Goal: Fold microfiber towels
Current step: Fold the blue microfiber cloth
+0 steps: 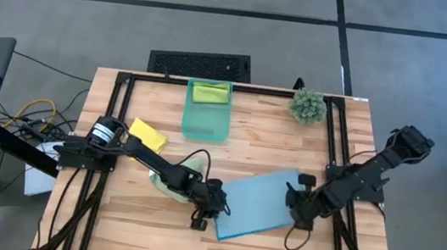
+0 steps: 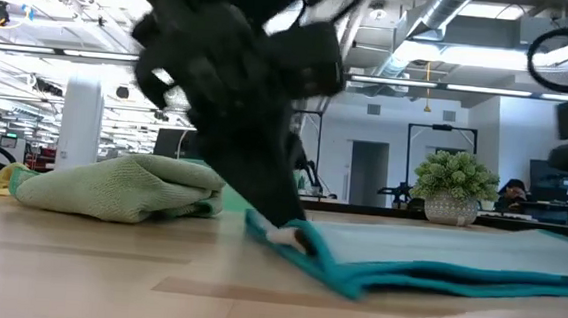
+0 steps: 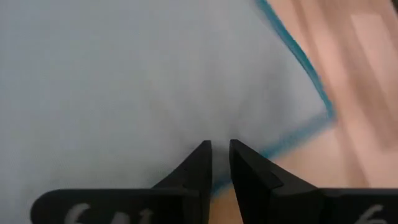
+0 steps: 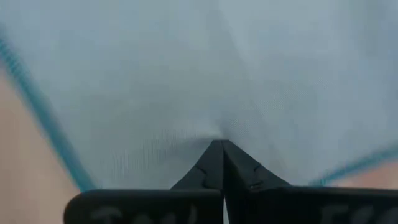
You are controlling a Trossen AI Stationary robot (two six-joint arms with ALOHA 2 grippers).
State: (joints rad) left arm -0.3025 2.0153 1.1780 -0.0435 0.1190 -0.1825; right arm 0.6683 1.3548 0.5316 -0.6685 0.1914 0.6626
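1. The counter (image 1: 264, 143) is pale wood planks in a black frame, on a grey floor crossed by dark lines.
2. The low view looks into an open workroom with ceiling pipes, strip lights and screens.
3. A teal bin (image 1: 208, 114) stands at the far middle with the lime towel (image 1: 211, 93) inside; a plant (image 1: 307, 105) sits at the far right.
4. The blue towel (image 1: 261, 202) lies flat and skewed at the near middle, pale with a darker teal hem.
5. The yellow towel (image 1: 147, 134) lies on the left; the pale green towel (image 2: 122, 188) is a soft heap beside the blue one, partly under the left arm.
6. The left end effector (image 1: 200, 221) is at the blue towel's near-left corner, fingers narrowly apart, pinching the hem.
7. The right end effector (image 1: 294, 199) is at its right edge, fingers pressed together on the cloth.
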